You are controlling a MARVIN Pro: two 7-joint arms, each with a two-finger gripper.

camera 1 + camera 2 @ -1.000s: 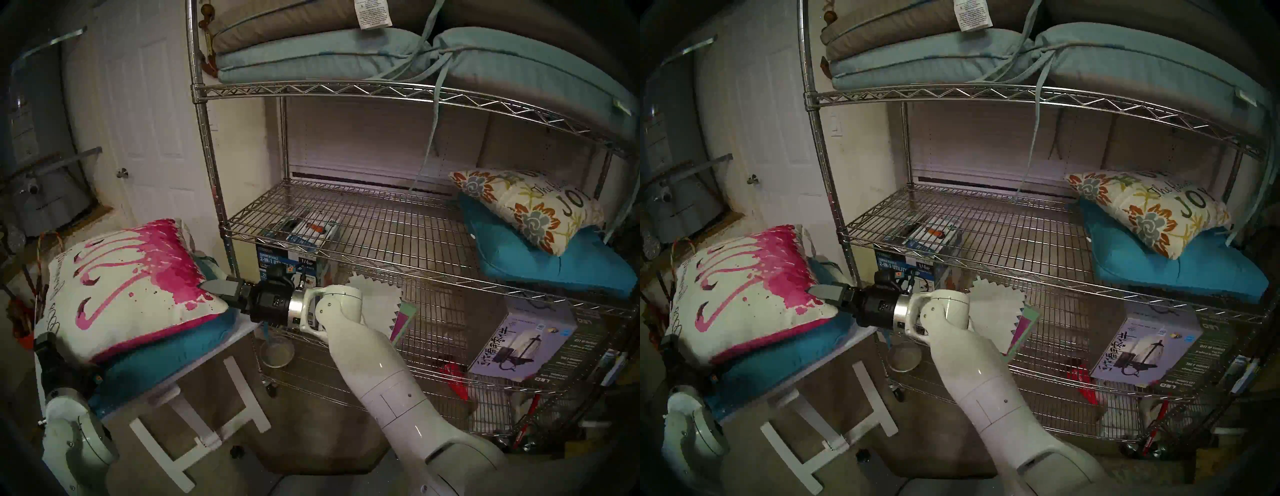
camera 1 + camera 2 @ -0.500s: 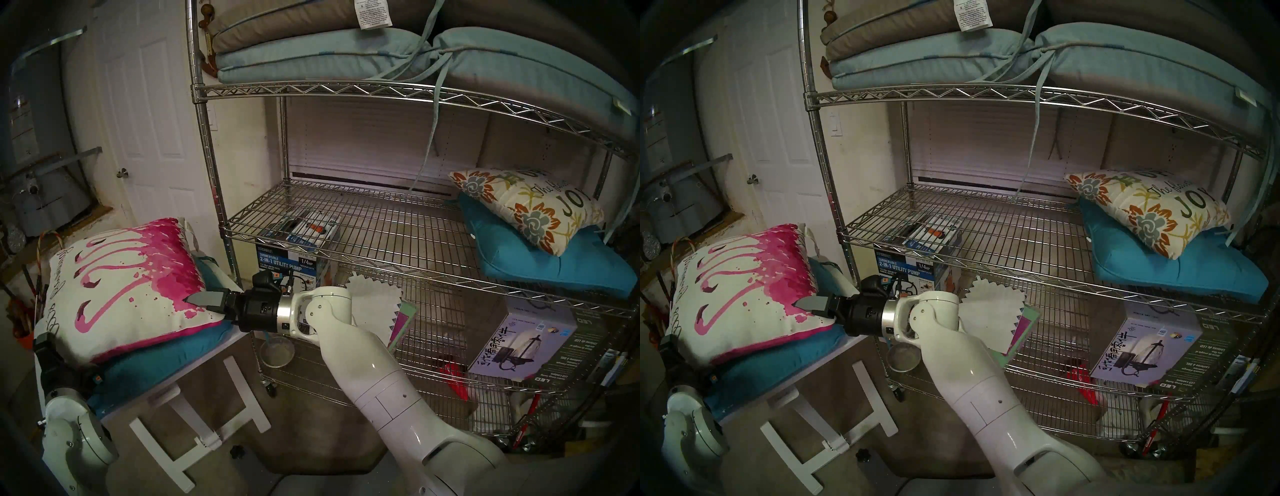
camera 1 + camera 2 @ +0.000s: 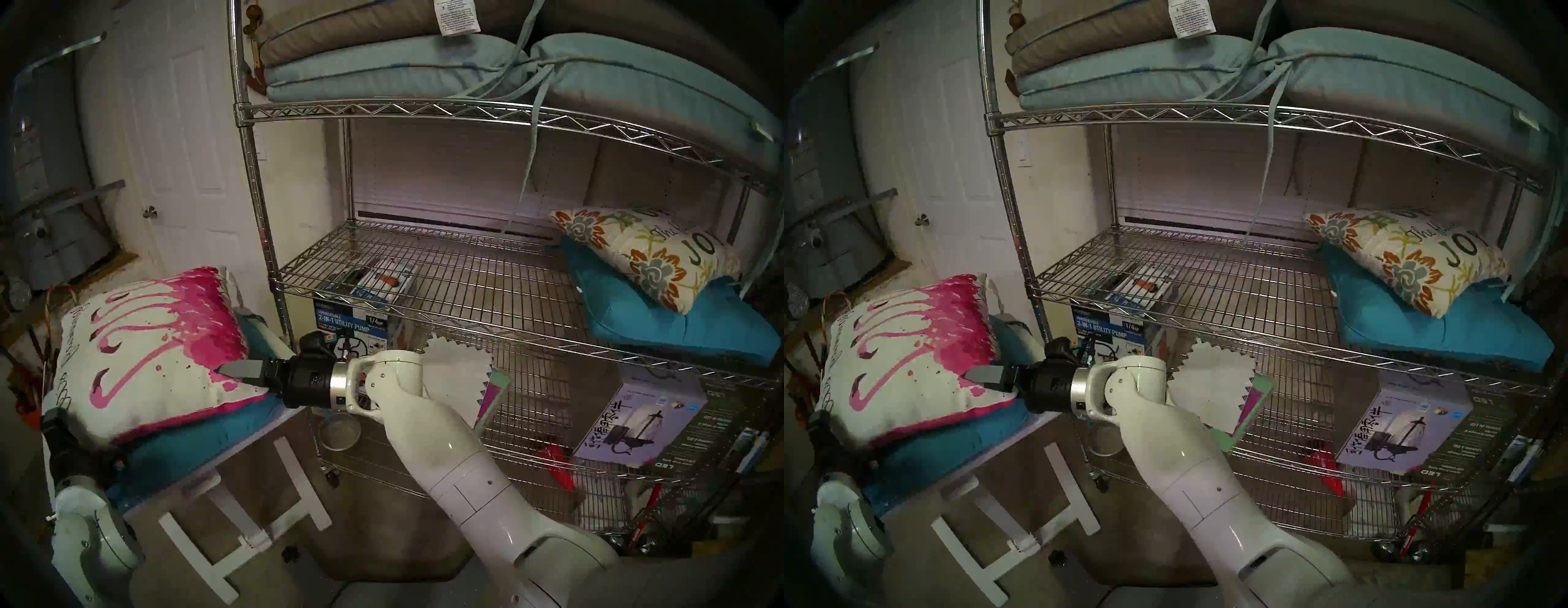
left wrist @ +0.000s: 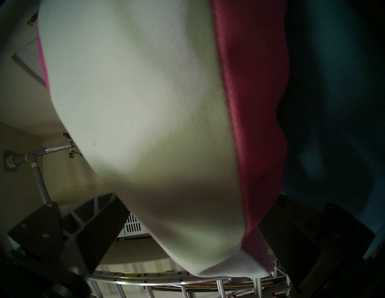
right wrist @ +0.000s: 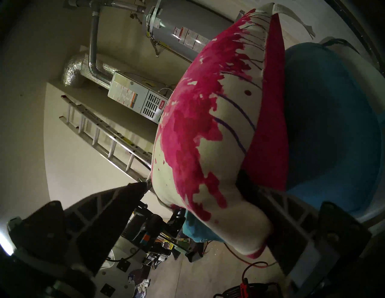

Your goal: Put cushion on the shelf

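On the white folding table (image 3: 271, 429) you have a cream pillow (image 3: 140, 361) splashed with hot pink drips and flamingo shapes, its back a solid magenta, lying on a teal cushion (image 3: 191, 450). In the chrome wire shelf (image 3: 424, 271) you can see a cream pillow with orange and grey-blue flowers (image 3: 649, 254) on a second teal cushion (image 3: 679, 322). Pale blue-green pads (image 3: 382, 63) sit on the top tier under a grey-brown one (image 3: 339, 21).
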